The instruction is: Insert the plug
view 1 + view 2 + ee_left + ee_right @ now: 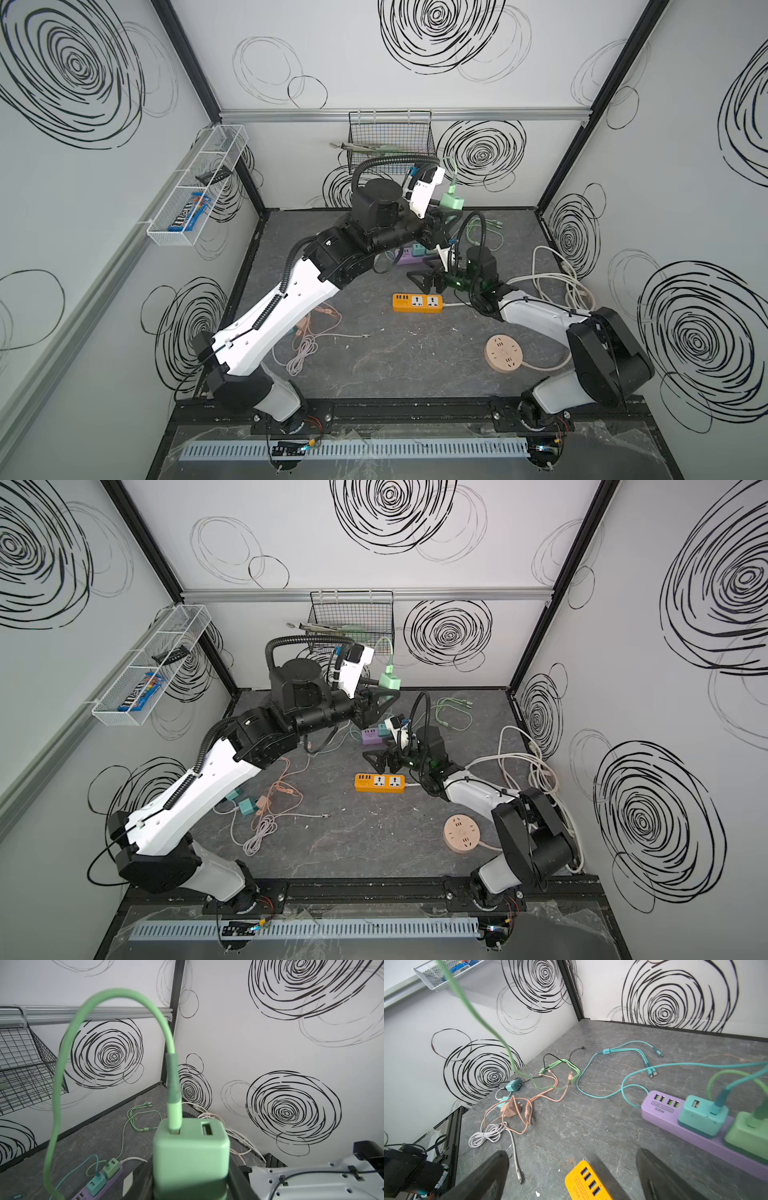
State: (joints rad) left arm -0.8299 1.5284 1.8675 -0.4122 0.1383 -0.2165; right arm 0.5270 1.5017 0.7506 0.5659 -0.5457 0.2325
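– two grippers show in both top views. my left gripper [448, 212] is raised above the middle of the desk's [395, 365] back edge, jaws clamped on the green plug [452, 202], which is well clear of the desk.
– and your right?
– my right gripper [424, 283] is well above the desk with its jaws wide apart. the orange strip [417, 302] lies flat near the middle of the desk. the purple strip [371, 736] lies between it and the back edge. a round beige socket [503, 353] sits toward the front right corner, and white cables [575, 291] are heaped along the right edge.
– left wrist?
– the green plug is close to the lens, with black jaw parts pressed on both its sides. a green cable [62, 1064] sits in one of its two usb ports and arcs up and over. the other port is bare. its prongs are hidden from me.
– right wrist?
– both fingers [483, 1178] stand apart with the orange strip's usb end in view between them, well below. the purple strip carries a teal charger [702, 1118] and a green charger [747, 1136] side by side. a pink charger [511, 1110] lies in a tangle of cables toward the left edge.
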